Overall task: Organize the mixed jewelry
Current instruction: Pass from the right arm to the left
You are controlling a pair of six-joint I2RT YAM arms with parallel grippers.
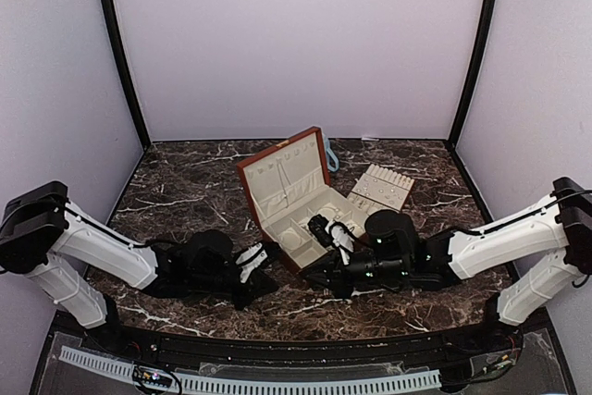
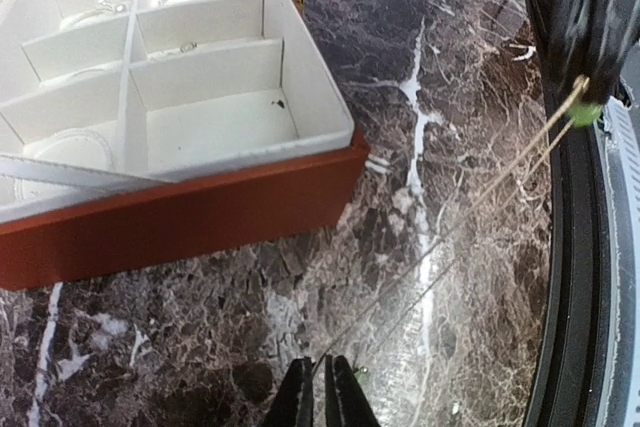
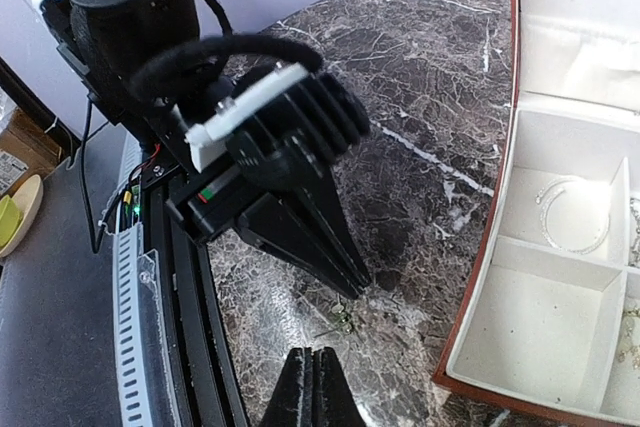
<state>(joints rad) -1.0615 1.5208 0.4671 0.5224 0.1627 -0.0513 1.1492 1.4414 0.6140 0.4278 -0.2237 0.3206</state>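
A silvery jewelry piece (image 3: 342, 322) lies on the dark marble table (image 1: 176, 182), at 6 o'clock of the left gripper (image 3: 357, 285) in the right wrist view. Its jaws are pinched narrow, any hold unclear. The right gripper (image 3: 312, 377) is closed, empty. Reddish box (image 3: 478, 327) at 3 o'clock, cut off; pale walls (image 1: 296, 43) around.

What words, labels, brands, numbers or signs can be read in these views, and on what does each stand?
None can be read. The reddish-brown, cream-lined jewelry box, the flat cream slotted tray and the dark veined marble table show no print.
A small coloured part on the white slotted rail is too blurred to tell.
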